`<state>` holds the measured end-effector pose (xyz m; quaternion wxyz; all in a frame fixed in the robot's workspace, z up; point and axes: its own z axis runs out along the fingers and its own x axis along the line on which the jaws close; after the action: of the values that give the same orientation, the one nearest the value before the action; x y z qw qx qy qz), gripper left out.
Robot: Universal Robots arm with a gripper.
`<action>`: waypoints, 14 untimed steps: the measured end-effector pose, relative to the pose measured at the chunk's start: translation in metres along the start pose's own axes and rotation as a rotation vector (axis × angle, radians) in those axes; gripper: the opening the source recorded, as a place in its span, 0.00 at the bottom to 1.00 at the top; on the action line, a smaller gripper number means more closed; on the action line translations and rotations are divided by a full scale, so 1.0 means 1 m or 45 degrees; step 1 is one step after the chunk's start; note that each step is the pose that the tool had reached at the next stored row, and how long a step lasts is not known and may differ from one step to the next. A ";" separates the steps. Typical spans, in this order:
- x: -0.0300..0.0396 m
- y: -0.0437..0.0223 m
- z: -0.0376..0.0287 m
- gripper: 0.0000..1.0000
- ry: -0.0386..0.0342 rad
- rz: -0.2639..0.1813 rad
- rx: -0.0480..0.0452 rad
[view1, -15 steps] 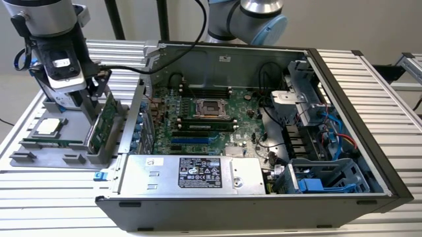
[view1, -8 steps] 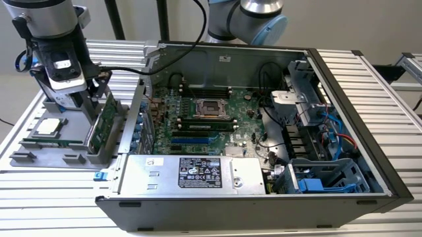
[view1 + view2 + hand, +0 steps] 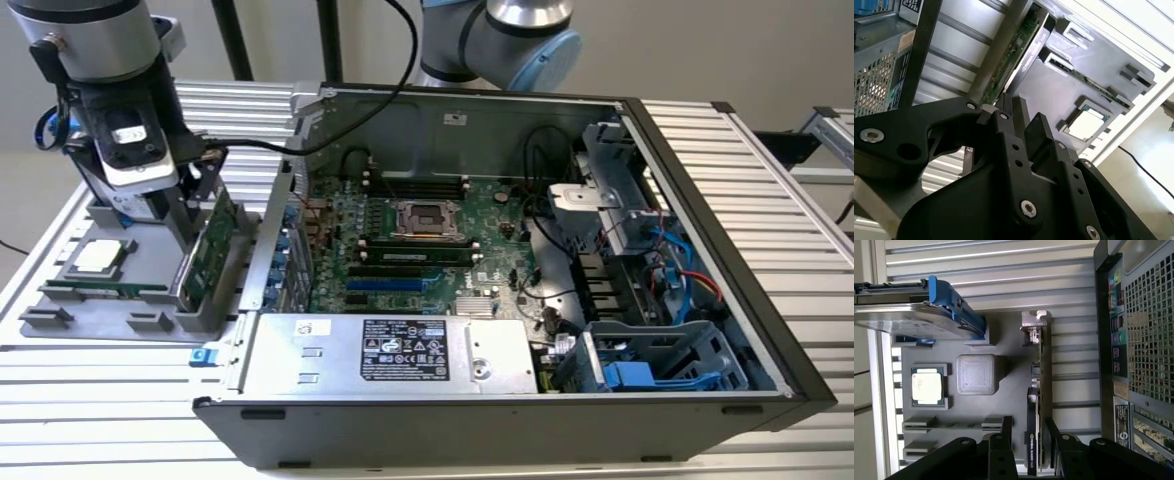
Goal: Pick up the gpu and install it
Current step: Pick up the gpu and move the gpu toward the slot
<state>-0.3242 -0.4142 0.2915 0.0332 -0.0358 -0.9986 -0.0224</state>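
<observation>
Claw: open, nothing clamped. Its two fingers stand one on each side of the gpu. There is a visible gap on one side. The other finger is just beside the card's face, and I cannot tell whether it touches. The straddle reads as lining up for a grip across the thin board, taken from its free upper edge.

Gpu: stands on its long edge in a slot of the grey tray, with its silver end bracket at the end away from the claw. Stored upright like this, both faces are open to the fingers. In the exterior view the claw hangs straight down over the card, at about 9 o'clock from the computer case.

Same tray: a processor chip lies flat in its recess, and a square grey block sits between chip and card. A hard drive with blue rails is toward the bracket end. Each has its own pocket apart from the card, so the fingers have room.

Case: lies on its side on the slatted worktop with the side panel off and the motherboard facing up, which gives access from above. The tray stands apart from the case wall, with a strip of worktop between them.

Judgement: the card is seated in the tray, so the pick-up is not complete and the install has not begun.
</observation>
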 end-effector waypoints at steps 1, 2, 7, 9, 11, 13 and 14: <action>-0.0003 0.0000 0.0004 1.00 0.0000 -0.002 0.000; -0.0005 0.0000 0.0009 1.00 -0.0008 -0.004 0.000; -0.0015 -0.0001 0.0034 1.00 -0.0297 -0.029 0.000; -0.0017 -0.0002 0.0043 1.00 -0.0459 -0.044 0.000; -0.0019 -0.0002 0.0058 1.00 -0.0523 -0.050 -0.001; -0.0018 -0.0002 0.0059 1.00 -0.0523 -0.049 0.000; -0.0018 -0.0002 0.0059 1.00 -0.0523 -0.049 0.000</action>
<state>-0.3228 -0.4142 0.2854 0.0123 -0.0168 -0.9995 -0.0224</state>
